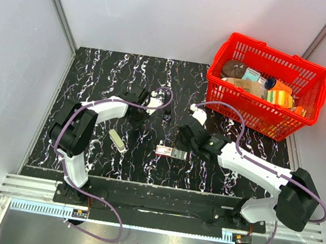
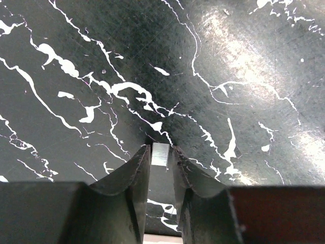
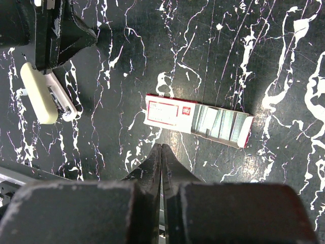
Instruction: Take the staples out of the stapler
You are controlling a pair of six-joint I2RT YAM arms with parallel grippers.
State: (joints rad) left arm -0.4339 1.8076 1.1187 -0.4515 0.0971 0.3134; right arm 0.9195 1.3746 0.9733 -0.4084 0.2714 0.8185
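Note:
My left gripper [image 2: 161,152] points down at the black marble table and pinches a short light-grey strip of staples [image 2: 160,154] between its fingertips. In the top view the left gripper [image 1: 141,117] sits left of centre, beyond the beige piece. My right gripper [image 3: 161,147] is shut and empty, hovering just short of the red-and-white staple box [image 3: 198,120]. In the top view the right gripper [image 1: 182,142] is next to that box [image 1: 170,152]. I cannot make out the black stapler against the dark table in any view.
A short beige-silver oblong piece [image 1: 118,141] lies left of the box and also shows in the right wrist view [image 3: 43,94]. The box is slid open, with staple strips showing inside. A red basket [image 1: 261,115] full of items stands at the back right.

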